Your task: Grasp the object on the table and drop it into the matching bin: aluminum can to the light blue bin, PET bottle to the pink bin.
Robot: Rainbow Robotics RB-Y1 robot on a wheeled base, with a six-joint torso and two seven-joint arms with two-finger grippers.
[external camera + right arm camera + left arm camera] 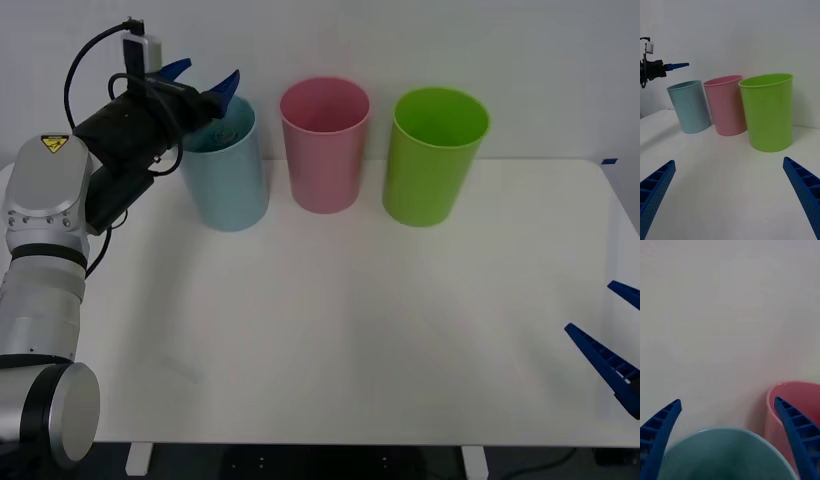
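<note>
Fingers of our left gripper [200, 85] gape empty just above the blue bin [228, 170], placed for dropping; our right gripper [615, 345] idles open, well apart.

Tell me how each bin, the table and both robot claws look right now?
Tall round pale blue plastic bin: upright, open at the top, inside too dim to tell.
Tall round pink plastic bin: upright, open.
Tall round lime green plastic bin: upright, open.
Wide white tabletop: holds the three bins in a row.
Left gripper: open, above the pale blue bin's mouth.
Right gripper: open, low at the table's right edge.
</note>
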